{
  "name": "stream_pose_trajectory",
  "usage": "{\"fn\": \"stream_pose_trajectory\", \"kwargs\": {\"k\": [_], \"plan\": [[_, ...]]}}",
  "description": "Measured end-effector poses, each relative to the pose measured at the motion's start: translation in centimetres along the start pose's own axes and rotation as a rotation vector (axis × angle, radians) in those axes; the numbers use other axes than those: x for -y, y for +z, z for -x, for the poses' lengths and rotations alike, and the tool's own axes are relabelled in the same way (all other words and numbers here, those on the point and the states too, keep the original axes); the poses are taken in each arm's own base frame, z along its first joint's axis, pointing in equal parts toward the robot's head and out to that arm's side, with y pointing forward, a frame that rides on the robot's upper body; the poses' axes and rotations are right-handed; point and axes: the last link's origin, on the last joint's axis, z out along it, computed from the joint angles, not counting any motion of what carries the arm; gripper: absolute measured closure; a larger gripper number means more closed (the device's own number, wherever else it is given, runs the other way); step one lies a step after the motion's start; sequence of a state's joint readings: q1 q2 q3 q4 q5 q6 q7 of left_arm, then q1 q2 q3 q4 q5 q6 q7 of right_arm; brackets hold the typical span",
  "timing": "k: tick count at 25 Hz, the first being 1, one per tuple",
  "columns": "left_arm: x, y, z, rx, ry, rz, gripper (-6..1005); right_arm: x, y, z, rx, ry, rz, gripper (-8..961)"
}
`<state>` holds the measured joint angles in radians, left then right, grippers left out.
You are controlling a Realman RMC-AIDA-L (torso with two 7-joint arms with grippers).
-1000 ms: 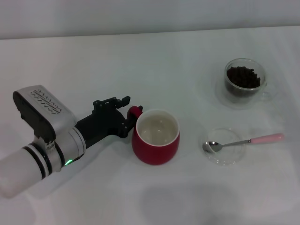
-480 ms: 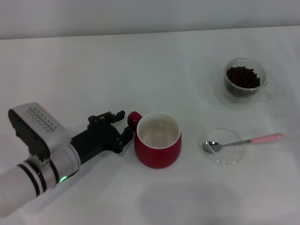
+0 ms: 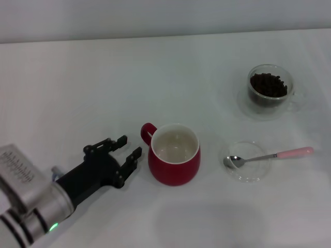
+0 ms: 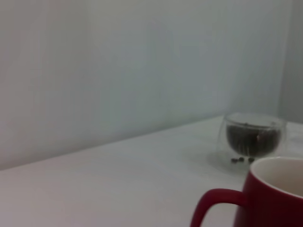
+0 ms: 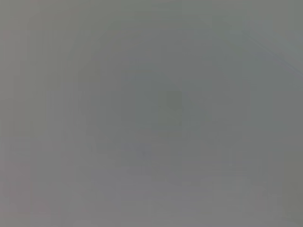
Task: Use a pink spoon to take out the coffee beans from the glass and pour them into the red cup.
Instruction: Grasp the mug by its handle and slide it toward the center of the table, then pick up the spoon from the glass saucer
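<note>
The red cup (image 3: 174,155) stands mid-table, empty, its white inside showing and its loop handle pointing toward my left gripper; it also shows in the left wrist view (image 4: 265,196). My left gripper (image 3: 125,153) is open and empty, a short way from the handle. The glass (image 3: 269,90) holds a heap of coffee beans (image 3: 268,84) at the back right; it also shows in the left wrist view (image 4: 251,140). The pink spoon (image 3: 269,156) lies with its metal bowl in a clear saucer (image 3: 247,161), pink handle end pointing right. My right gripper is out of view.
The white table (image 3: 103,82) runs back to a pale wall. A few dark specks show in the clear base of the glass in the left wrist view. The right wrist view shows only plain grey.
My left gripper has let go of the cup's handle and drawn back toward the lower left. The cup has shifted slightly to the right.
</note>
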<state>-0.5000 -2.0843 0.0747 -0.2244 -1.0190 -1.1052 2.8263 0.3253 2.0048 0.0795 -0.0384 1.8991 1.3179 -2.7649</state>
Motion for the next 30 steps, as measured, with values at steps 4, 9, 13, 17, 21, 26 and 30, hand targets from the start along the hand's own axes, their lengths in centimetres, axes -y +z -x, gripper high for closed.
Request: {"fn": "stream_pose_trajectory", "kwargs": {"k": [4, 9, 13, 17, 21, 26, 30], "plan": [[-0.4, -2.2, 0.7, -0.041, -0.006, -0.003, 573, 0.0, -0.7, -0.4, -0.024, -0.012, 0.022, 335], [-0.7, -5.1, 1.4, -0.087, -0.009, -0.027, 573, 0.2, -2.2, -0.9, -0.055, 0.019, 0.057, 337], [-0.4, -7.9, 1.6, -0.135, 0.013, -0.055, 574, 0.7, -4.4, -1.2, -0.076, 0.155, 0.080, 338], [0.1, -9.8, 1.2, -0.182, 0.047, -0.077, 574, 1.1, -7.2, -1.1, -0.097, 0.357, 0.119, 340], [0.6, -11.2, 0.6, -0.229, 0.081, -0.097, 574, 0.9, -10.3, -1.3, -0.125, 0.500, 0.145, 341], [1.3, -12.5, 0.1, -0.261, 0.119, -0.128, 574, -1.1, -13.5, -1.9, -0.180, 0.666, 0.206, 343], [1.9, -13.2, -0.1, -0.275, 0.126, -0.176, 575, -3.4, -15.2, -2.5, -0.235, 0.763, 0.249, 344]]}}
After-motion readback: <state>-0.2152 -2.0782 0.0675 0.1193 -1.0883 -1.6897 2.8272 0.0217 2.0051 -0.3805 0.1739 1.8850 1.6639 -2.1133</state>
